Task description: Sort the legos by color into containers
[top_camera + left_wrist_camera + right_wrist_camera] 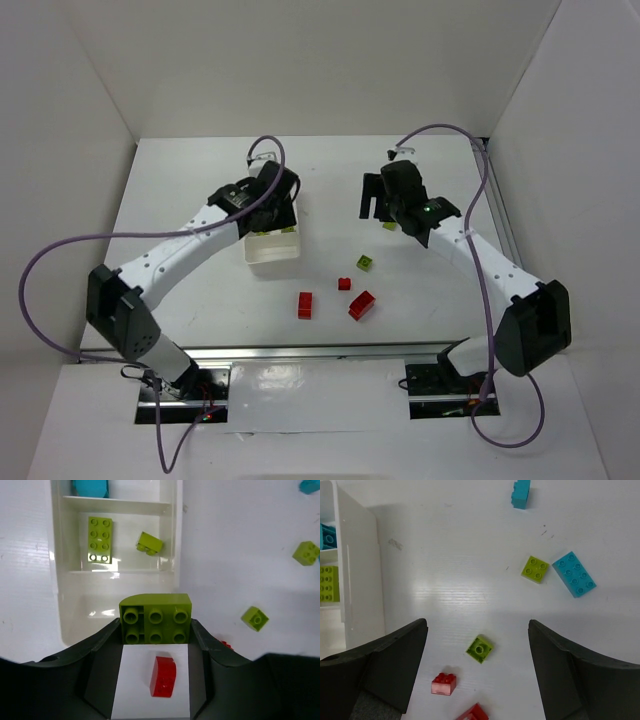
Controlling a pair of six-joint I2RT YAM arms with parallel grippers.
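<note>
My left gripper (155,630) is shut on a yellow-green brick (155,618), held above the middle of the white tray (60,605). The tray's middle compartment holds two green bricks (99,539) (149,543). The far one holds a cyan brick (90,486), and the near one looks empty. My right gripper (477,655) is open above the table, with a small green brick (480,648) below the gap. In the top view the left gripper (265,215) is over the tray (272,258) and the right gripper (378,205) is to its right.
Loose on the table are red bricks (304,305) (361,305) (344,283) and a green one (366,263). The right wrist view shows another green brick (535,569) and two cyan bricks (574,573) (521,492). White walls enclose the table.
</note>
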